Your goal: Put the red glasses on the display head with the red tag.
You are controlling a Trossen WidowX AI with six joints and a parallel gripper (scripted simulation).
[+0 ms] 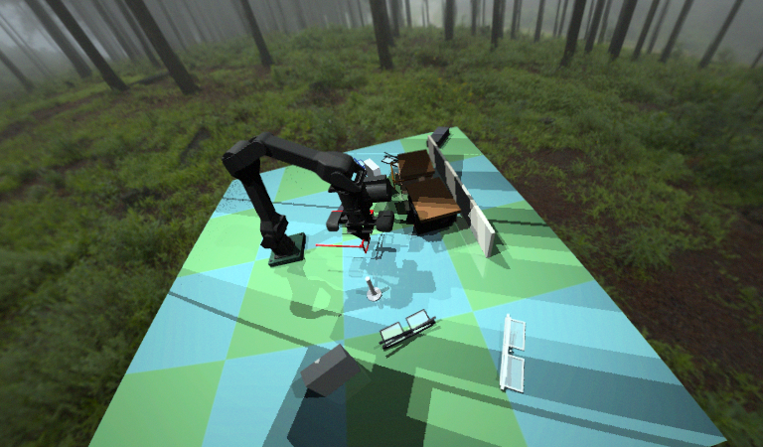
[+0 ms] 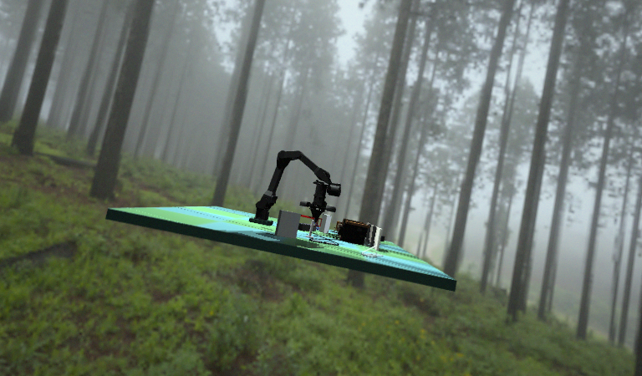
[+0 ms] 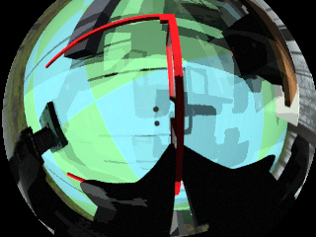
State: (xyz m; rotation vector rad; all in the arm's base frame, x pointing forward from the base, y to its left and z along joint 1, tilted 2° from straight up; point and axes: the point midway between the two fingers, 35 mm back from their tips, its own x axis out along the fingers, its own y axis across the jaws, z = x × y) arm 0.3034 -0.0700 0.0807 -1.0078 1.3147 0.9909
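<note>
Red glasses (image 3: 173, 73) — in pincer (image 3: 177, 188)

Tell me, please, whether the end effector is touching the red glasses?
Touching: in the wrist view the red glasses run straight into the closed end effector, and the top view shows them hanging from it above the table.

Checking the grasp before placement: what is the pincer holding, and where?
The pincer is shut on the thin red-framed glasses, gripping the front frame near one corner.
</note>
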